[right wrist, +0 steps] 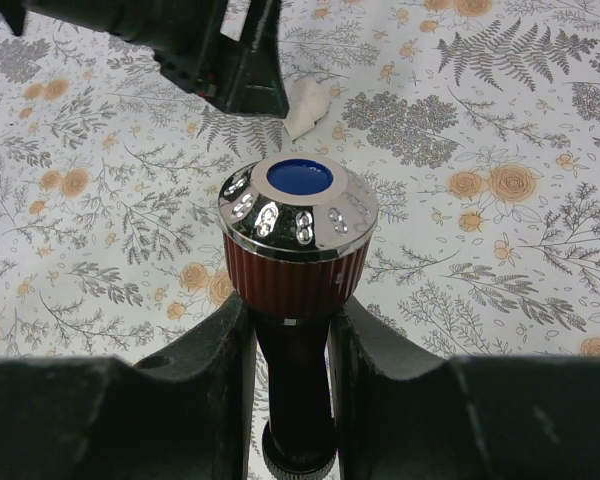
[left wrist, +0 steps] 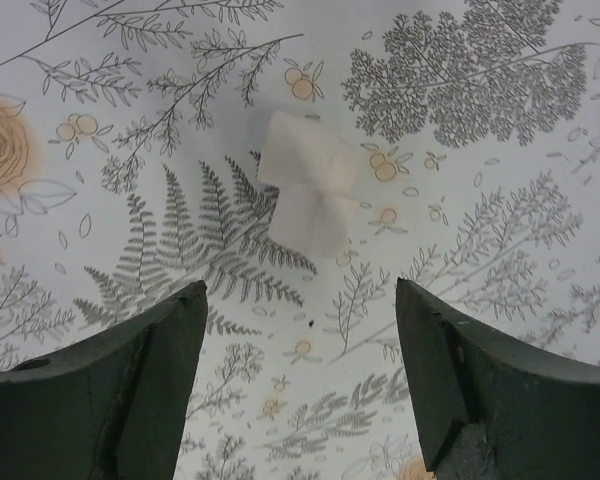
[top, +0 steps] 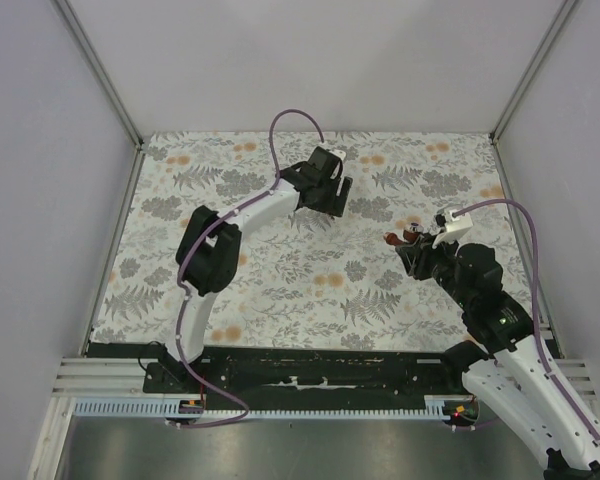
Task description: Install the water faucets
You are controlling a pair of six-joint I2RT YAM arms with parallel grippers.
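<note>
The right gripper (right wrist: 292,345) is clamped on the dark stem of the red-brown faucet (right wrist: 298,225). It holds the faucet over the right side of the floral tablecloth (right wrist: 500,250), chrome blue-centred cap towards its wrist camera, probably so the far end is free. The left gripper (left wrist: 300,290) hangs with its fingers spread wide above the small crumpled white wad, which lies untouched on the cloth; I'd guess it is set to grip that piece.
</note>
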